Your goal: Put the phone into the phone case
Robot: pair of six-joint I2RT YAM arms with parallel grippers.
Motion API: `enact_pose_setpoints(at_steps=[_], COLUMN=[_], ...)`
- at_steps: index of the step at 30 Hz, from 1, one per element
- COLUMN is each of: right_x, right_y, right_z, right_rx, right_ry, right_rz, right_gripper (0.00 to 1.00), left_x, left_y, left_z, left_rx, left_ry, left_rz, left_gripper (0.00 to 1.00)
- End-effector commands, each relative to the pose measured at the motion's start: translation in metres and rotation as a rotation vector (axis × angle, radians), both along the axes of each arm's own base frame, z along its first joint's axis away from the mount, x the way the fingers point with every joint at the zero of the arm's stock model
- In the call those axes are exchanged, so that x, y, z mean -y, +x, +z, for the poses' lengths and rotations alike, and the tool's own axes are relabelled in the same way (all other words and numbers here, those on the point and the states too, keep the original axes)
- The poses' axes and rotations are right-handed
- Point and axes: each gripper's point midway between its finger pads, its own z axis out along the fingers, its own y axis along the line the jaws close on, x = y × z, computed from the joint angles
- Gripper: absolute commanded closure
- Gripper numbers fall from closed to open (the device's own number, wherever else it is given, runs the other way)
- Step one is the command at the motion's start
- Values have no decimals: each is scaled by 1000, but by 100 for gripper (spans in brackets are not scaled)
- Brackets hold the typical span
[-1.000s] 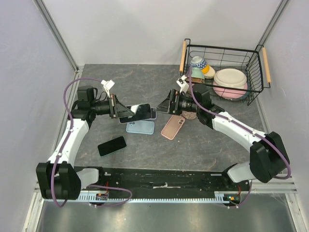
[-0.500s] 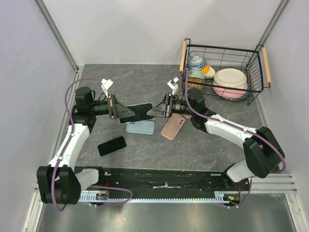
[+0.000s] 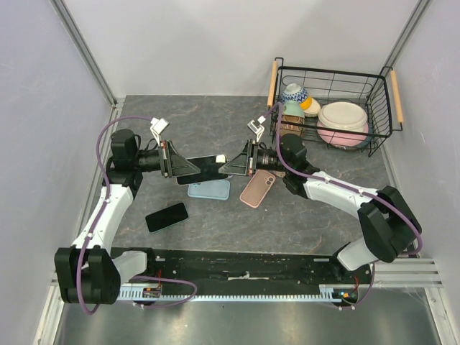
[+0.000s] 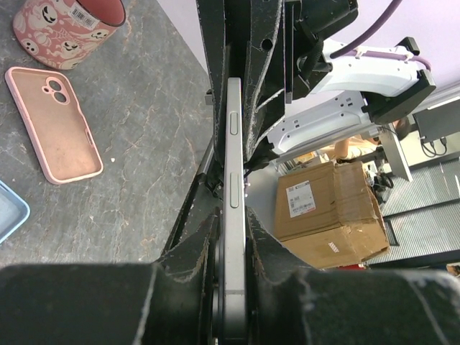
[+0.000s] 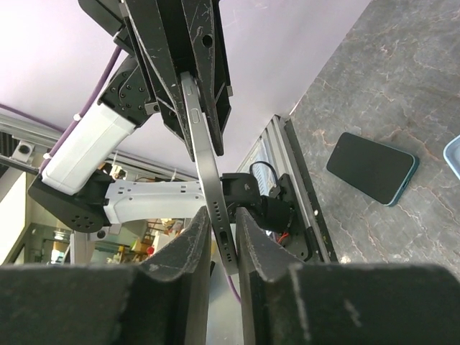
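A grey phone (image 3: 205, 167) hangs tilted above the table, held from one end. My left gripper (image 3: 176, 167) is shut on its left end; in the left wrist view the phone's side (image 4: 234, 180) runs up between the fingers of the left gripper (image 4: 233, 237). My right gripper (image 3: 228, 167) is closing on the other end, its pads around the phone's port end (image 5: 215, 194) at the right gripper (image 5: 223, 223). Below the phone a light blue phone case (image 3: 209, 189) lies open side up. A pink phone case (image 3: 257, 189) lies to its right.
A second, dark phone (image 3: 167, 216) lies face up at the front left. A pink patterned mug (image 4: 68, 21) stands by the pink case. At the back right a wire basket (image 3: 383, 108) holds bowls and plates. Pale walls enclose the table.
My right gripper has moved left onto the free end of the phone and is closing on it. The left gripper has kept its hold, shifting slightly left.
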Motion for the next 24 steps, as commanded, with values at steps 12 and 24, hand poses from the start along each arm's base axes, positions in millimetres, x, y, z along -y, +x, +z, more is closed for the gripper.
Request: enact_pose_setpoints(at_steps=[12,24], right_x=[-6,-5], right_y=[-6,-4], right_z=[19,11], right_rx=[48,77], right_ry=[70,-5], right_rz=[37,15], right_gripper=[100,100], left_x=[4,3], left_y=[-13,1], left_z=[8,7], left_rx=[44,53], left_ry=[-16,15], left_rz=[-55,18], left_gripper=[98,59])
